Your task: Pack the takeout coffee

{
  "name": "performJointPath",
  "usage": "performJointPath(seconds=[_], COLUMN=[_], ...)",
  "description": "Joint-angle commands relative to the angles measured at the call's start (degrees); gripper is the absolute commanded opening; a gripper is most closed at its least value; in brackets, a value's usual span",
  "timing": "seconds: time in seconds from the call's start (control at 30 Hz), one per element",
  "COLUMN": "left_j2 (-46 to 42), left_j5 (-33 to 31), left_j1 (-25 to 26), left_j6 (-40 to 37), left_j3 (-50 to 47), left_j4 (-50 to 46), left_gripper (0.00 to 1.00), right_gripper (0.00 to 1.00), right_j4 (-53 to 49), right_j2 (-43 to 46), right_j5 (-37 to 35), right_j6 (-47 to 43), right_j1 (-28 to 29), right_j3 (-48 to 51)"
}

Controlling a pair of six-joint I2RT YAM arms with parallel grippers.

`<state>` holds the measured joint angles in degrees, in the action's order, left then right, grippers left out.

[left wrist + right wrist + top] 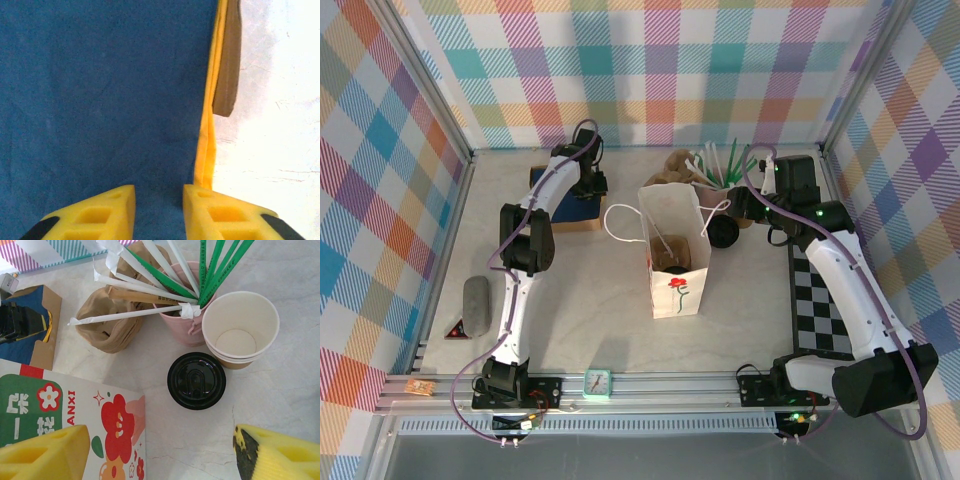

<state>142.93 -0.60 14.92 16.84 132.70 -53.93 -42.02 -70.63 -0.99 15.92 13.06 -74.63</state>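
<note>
The right gripper point(160, 457) hung above the pale tabletop point(280, 390), its yellow foam fingers spread wide with nothing between them. Just ahead of it lay a loose round black lid, seen from straight above. It sat near the white, flower-printed paper bag point(678, 292) without touching it, and just beside a stack of unlidded brown cups point(240, 330). Beyond these were a pink cup point(180, 335) bristling with wrapped straws and a crumpled brown bag point(107, 325). At the far left, the left gripper point(159, 207) hovered over a dark blue surface point(100, 100), its fingers narrowly parted, gripping nothing.
</note>
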Motion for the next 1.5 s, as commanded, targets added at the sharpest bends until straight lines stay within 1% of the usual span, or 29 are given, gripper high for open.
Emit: performJointPath(seconds=[0.0,0.2,0.3,0.9,1.0,1.17,1.47], left_j2=[0.1,0.3,0.7,0.4,-0.4,-2.6,-6.4], left_j5=[1.0,1.2,0.8,-0.1,-0.6,-1.7,-0.4], left_j1=[0.5,1.0,1.0,0.9,0.9,0.6,-0.1], left_j6=[-0.1,0.2,0.2,-1.0,-1.5,-2.5,-5.3], left_j3=[0.8,1.0,0.9,1.1,1.1,1.1,1.1], left_j4=[-1.4,-0.8,-0.9,-1.5,-1.8,-2.3,-5.1], left_gripper=[0.35,0.36,0.34,0.08,0.05,0.04,0.04], right_gripper=[0.76,0.76,0.76,0.74,0.74,0.73,0.72], right_j4=[1.0,1.2,1.2,1.2,1.3,1.4,1.2], right_j2=[1.4,1.3,1.3,1.7,1.8,1.8,2.2], right_j5=[0.2,0.1,0.0,0.4,0.7,1.1,2.2], right_j6=[0.9,0.9,0.8,0.8,1.0,1.1,1.4], right_j1=[-0.3,-0.3,-0.4,-0.3,-0.3,-0.3,-0.3], right_j3=[0.5,0.7,0.6,0.8,0.9,0.8,0.3])
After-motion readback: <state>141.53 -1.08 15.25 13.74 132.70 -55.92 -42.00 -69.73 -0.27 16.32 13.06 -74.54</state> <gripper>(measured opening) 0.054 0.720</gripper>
